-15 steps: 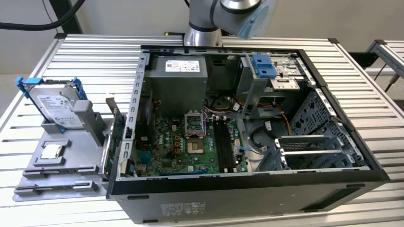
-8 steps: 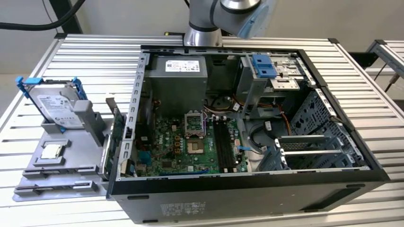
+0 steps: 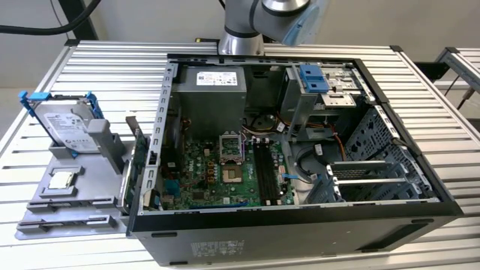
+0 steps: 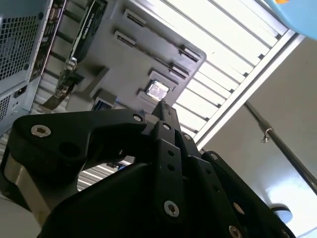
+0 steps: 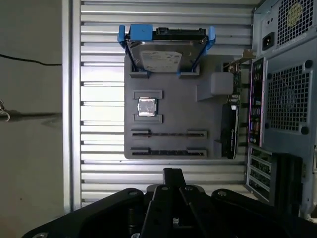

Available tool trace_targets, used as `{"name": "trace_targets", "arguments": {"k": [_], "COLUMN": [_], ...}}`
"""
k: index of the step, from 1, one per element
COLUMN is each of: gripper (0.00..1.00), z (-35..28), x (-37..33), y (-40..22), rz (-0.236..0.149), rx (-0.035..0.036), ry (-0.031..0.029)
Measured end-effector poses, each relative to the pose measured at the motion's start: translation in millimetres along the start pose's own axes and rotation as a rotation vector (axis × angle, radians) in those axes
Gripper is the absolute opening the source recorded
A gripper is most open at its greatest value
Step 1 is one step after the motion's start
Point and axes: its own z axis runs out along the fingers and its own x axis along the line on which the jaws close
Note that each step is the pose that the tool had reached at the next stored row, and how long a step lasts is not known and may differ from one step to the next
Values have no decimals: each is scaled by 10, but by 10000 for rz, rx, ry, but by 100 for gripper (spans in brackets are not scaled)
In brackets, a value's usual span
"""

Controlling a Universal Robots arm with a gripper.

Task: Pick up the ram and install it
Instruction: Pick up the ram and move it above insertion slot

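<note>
Bearing two items directly on the slatted metal table (image 3: 105, 67). Lying on its side, open face up, toward the exterior view's right: black computer case (image 3: 300, 242). Sitting flat just beside it, toward the exterior view's left: grey parts tray (image 3: 94, 180), running parallel to the case wall.

Arm (image 3: 241, 28) high, hand (image 5: 172, 174) closed, empty.

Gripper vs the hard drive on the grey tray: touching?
Apart. In the first wrist view the gripper hangs clear of the hard drive, with most of the grey tray lying between them.
</note>
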Motion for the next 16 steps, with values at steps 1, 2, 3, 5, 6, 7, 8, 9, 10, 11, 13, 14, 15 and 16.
{"name": "trace_targets", "arguments": {"k": [1, 2, 3, 5, 6, 7, 8, 9, 10, 11, 13, 14, 15, 16], "gripper": [0, 0, 0, 0, 0, 0, 0, 0, 0, 0, 0, 0, 0, 0], "z": [-1, -1, 0, 0, 0, 0, 0, 0, 0, 0, 0, 0, 0, 0], "x": [0, 0, 0, 0, 0, 0, 0, 0, 0, 0, 0, 0, 0, 0], "y": [0, 0, 0, 0, 0, 0, 0, 0, 0, 0, 0, 0, 0, 0], "rz": [-157, -339, -509, -879, -1058, -1243, -1423, -1607, -1793, -1977, -2332, -2506, -2702, -2881], "rx": [-2, -5, -9, -15, -19, -22, -26, -29, -32, -35, -41, -45, -48, -52], "ry": [9, 17, 25, 43, 51, 61, 69, 78, 87, 96, 114, 122, 131, 140]}}
